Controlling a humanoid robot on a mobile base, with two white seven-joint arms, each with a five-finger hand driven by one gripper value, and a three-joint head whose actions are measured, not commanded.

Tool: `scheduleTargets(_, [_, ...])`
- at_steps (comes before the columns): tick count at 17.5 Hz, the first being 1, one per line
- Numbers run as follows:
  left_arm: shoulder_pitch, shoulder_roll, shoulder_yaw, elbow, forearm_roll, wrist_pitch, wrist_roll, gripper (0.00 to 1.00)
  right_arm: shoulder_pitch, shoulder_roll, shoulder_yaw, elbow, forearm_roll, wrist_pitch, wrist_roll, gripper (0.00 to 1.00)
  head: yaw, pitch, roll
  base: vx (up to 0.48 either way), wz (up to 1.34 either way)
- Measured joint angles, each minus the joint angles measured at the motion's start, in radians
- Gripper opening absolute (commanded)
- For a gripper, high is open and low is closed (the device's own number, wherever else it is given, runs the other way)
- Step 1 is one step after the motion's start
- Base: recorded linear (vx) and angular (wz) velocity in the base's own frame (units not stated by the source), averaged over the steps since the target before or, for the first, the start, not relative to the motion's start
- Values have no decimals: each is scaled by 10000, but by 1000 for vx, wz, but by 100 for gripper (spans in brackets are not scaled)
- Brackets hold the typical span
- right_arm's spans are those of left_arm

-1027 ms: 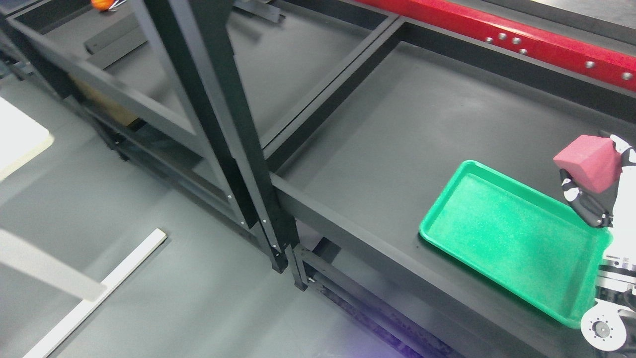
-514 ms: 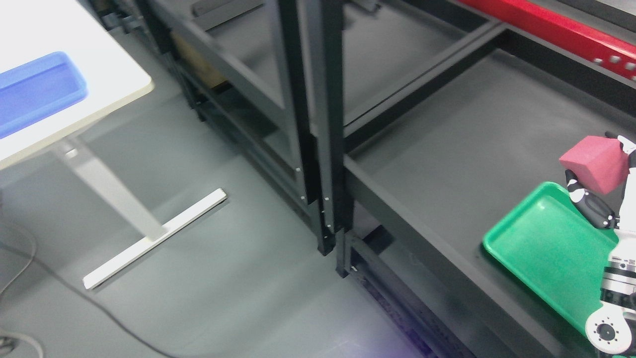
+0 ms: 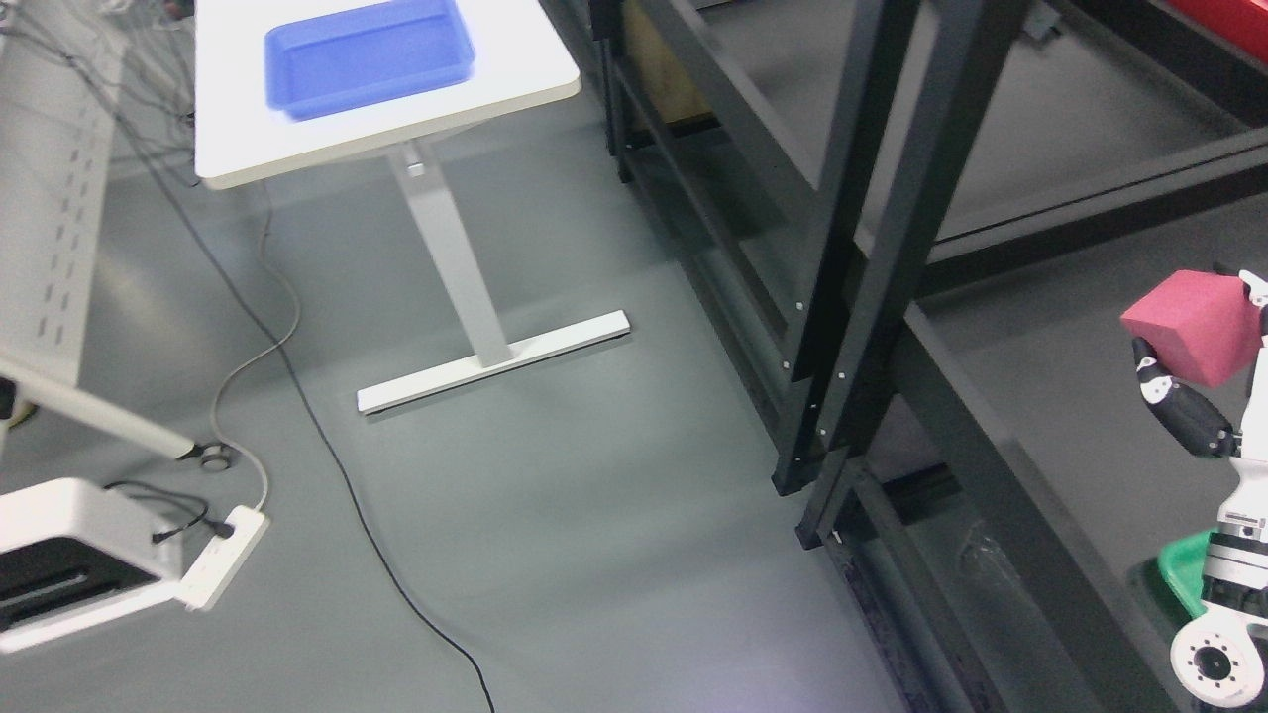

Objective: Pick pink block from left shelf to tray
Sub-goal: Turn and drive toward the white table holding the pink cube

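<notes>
From my head camera, my right hand [image 3: 1214, 381] rises at the right edge with its fingers [image 3: 1179, 411] closed around the pink block [image 3: 1194, 325], held above the dark shelf [image 3: 1050, 356]. Only a corner of the green tray [image 3: 1181, 574] shows, below the block beside my wrist. A blue bin [image 3: 367, 54] sits on a white table [image 3: 515, 74] far left.

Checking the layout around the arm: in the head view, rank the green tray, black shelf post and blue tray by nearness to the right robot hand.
1. Green tray: just below the right robot hand.
2. Black shelf post: mid-picture, to its left.
3. Blue tray: far upper left.
</notes>
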Motion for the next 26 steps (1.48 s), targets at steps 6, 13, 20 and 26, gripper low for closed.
scheduleTargets(6, [2,0,0,0,0,1,0,100,2,8,-25,-18,0,0,16,3,0,1,0,-131,797])
scheduleTargets(13, [3,0,0,1,0,1,0,100,2,15,-30,-27,0,0,45,3,0,1,0,-89,558])
scheduleTargets(20, [1,0,0,0,0,1,0,100,-19,17,-9,-26,0,0,61,3,0,1,0,2,35])
scheduleTargets(26, [-1,0,0,0,0,1,0,100,-32,17,13,-24,-1,0,61,3,0,1,0,43,6])
